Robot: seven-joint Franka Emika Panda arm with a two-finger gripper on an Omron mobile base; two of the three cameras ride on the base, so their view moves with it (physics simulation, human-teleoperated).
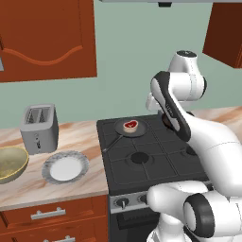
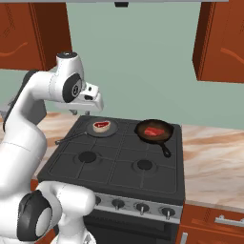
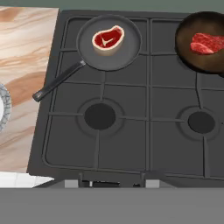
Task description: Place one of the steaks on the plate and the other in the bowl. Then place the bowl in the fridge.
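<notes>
A: From the left base view, a kitchen with a green wall and red-brown cabinets, and a marbled worktop (image 1: 75, 137) beside a black stove (image 1: 146, 156). On the worktop stand a toaster (image 1: 39, 127), the plate (image 1: 64, 167) and the bowl (image 1: 10, 163), both holding nothing. One steak (image 1: 130, 125) lies in a grey pan (image 1: 130, 128) on the back burner.

B: And the risk?

A: My guess is that the long carry from pan to plate could drop the flat cut if it is only nipped at its edge.

B: The right base view?

A: The same stove, with the second steak (image 2: 152, 131) in a dark frying pan (image 2: 153, 131) on the back right burner. The first pan's handle juts forward-left, so a low sweep could knock it.

B: And the hand view?

A: It looks down on both pans, with the pale-rimmed steak at upper left, the other at upper right, and the plate's rim at the left edge. Whether the pincer is spread or pressed together, I cannot tell. No fridge is visible here.
</notes>
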